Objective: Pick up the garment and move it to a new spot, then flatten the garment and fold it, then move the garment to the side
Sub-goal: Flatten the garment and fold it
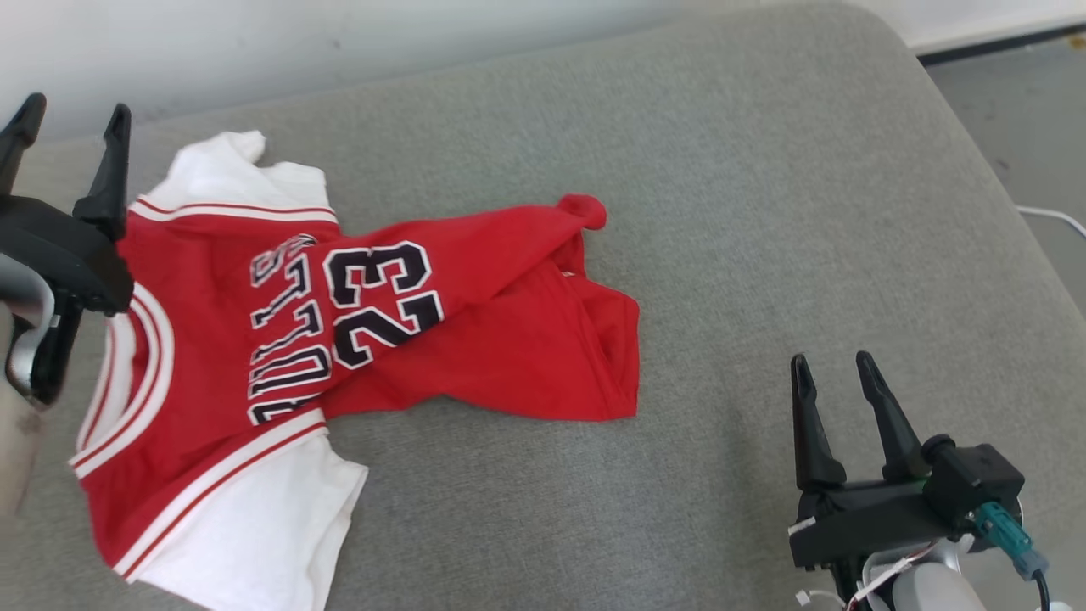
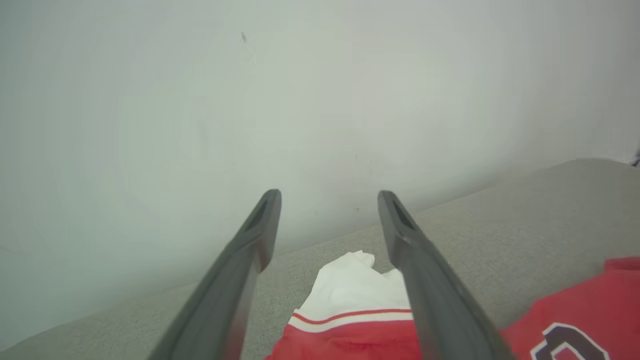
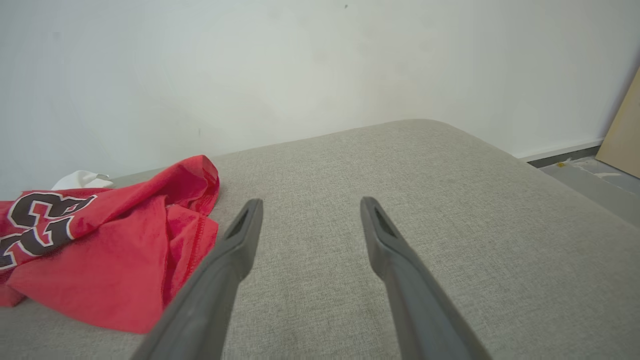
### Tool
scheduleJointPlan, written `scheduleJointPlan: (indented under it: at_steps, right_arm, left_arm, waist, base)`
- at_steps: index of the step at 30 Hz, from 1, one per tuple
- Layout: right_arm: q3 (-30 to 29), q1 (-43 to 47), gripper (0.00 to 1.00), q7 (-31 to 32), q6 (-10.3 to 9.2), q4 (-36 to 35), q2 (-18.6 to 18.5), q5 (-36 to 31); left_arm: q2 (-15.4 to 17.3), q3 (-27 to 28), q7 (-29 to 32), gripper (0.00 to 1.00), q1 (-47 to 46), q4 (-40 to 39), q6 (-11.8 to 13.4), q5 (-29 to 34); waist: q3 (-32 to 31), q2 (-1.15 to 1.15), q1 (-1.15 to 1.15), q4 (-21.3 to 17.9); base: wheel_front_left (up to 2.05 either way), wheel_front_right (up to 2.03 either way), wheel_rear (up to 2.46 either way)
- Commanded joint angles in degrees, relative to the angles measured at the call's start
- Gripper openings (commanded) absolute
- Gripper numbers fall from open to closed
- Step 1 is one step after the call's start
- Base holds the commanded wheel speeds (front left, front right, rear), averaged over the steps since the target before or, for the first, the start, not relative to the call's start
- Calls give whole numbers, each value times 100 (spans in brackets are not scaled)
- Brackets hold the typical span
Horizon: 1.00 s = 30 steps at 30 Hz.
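Well, the red jersey [image 1: 475, 339] lies crumpled on the left of the grey cushion [image 1: 764, 212], its lettering partly folded under and one white sleeve cut off. The left gripper [image 1: 75, 114] and right gripper [image 1: 831, 361] both spread their fingers wide, gripping nothing. A white wall [image 1: 254, 42] stands behind.

A plain indoor room, furnished like a home yet nearly bare; the work surface is a broad grey fabric-covered cushion [image 1: 764, 212] with rounded corners, like a sofa seat or mattress, set against a white painted wall [image 3: 300, 60] with faint scuffs; beside it lies a smooth grey floor [image 1: 1018, 110] edged by a dark skirting strip [image 3: 560, 156]; a white cable [image 1: 1056, 216] trails over that floor, and a pale wooden board [image 3: 622, 135] leans nearby; a red basketball jersey [image 1: 204, 339] on the cushion gives a domestic touch.
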Motion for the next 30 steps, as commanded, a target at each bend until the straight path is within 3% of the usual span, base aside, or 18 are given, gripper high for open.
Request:
scheduleJointPlan:
  at_steps: [1,14,30]
  right_arm:
    - [-4,105,100,-7,-15,11,-2,-62]
    - [15,421,100,-7,-15,84,-2,-203]
    - [48,647,100,-7,-15,124,-2,-292]
  left_arm:
    - [-24,260,-29,100,219,-337,106,37]
    - [-477,2166,-26,100,2928,-2999,762,714]
    - [-1346,3251,-27,100,5202,-4413,804,1581]
  waist:
    - [-273,0,0,235]
    - [-895,0,0,839]
    - [-1282,0,0,1211]
  base:
    - [0,0,0]
    - [0,0,0]
    - [0,0,0]
